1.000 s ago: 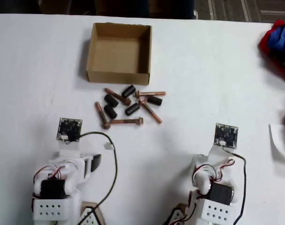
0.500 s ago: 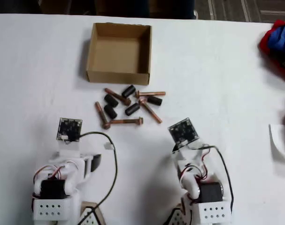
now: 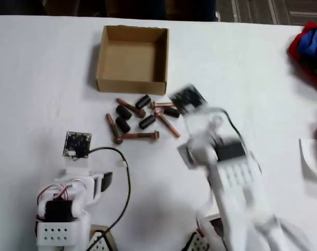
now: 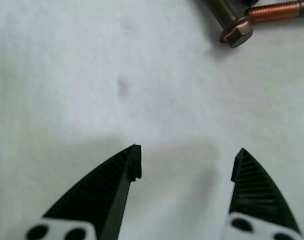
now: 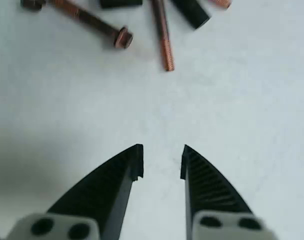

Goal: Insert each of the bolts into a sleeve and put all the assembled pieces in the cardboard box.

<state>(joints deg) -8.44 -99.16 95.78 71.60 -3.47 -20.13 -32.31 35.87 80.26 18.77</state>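
Bolts [image 3: 140, 135], sleeves [image 3: 147, 122]: loose heap, centre of the high view, just below the cardboard box [image 3: 131, 86].
Right pincer [image 5: 162, 162]: narrowly parted, empty, over bare tabletop [image 5: 232, 100] beside the heap.
Left pincer [image 4: 187, 162]: wide apart, empty.
Advice: widen the right pincer, square it across one outlying bolt shank and keep it clear of the neighbours.

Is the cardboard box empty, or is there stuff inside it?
Empty. The cardboard box has a bare brown floor in the high view; the bolts and sleeves lie loose on the table outside it.
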